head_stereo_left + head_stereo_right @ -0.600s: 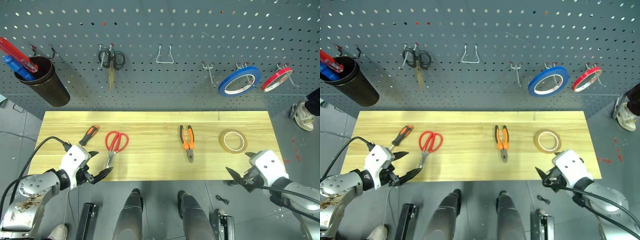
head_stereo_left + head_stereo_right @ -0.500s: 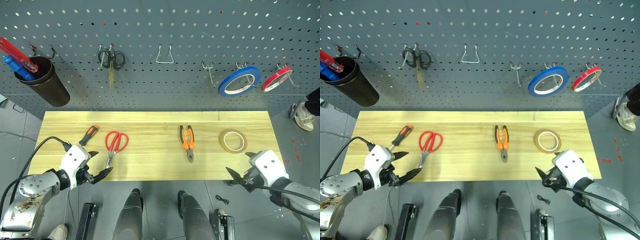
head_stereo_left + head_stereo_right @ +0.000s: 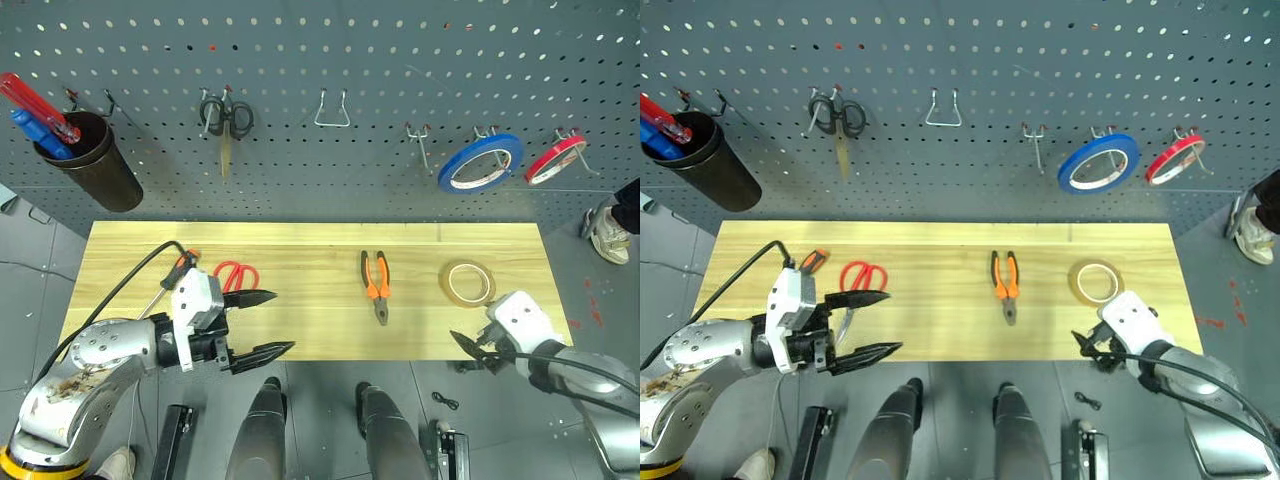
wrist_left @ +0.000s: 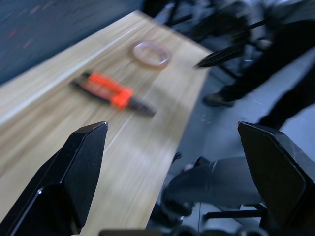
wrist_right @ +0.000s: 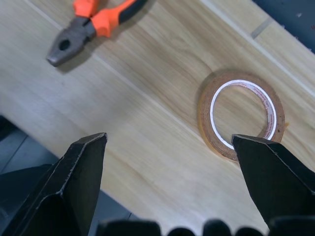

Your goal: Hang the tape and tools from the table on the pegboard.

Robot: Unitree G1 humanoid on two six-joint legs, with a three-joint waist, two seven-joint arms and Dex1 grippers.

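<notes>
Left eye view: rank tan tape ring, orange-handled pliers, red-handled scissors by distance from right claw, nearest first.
1. Thin yellow-tan tape ring, flat on the pale wooden table, just ahead of the right claw.
2. Orange-and-black-handled pliers, mid-table, farther toward the robot's left.
3. Red-handled scissors, far across, beside the open left claw.

1. We see both eye views from high up, facing forward and down at the table (image 3: 310,240) and pegboard (image 3: 380,60), sharing nearly everything.
2. Left wrist view looks low along the tabletop.
3. Right wrist view looks down, close; both catch the pliers (image 5: 93,22) and tape (image 5: 241,115).
</notes>
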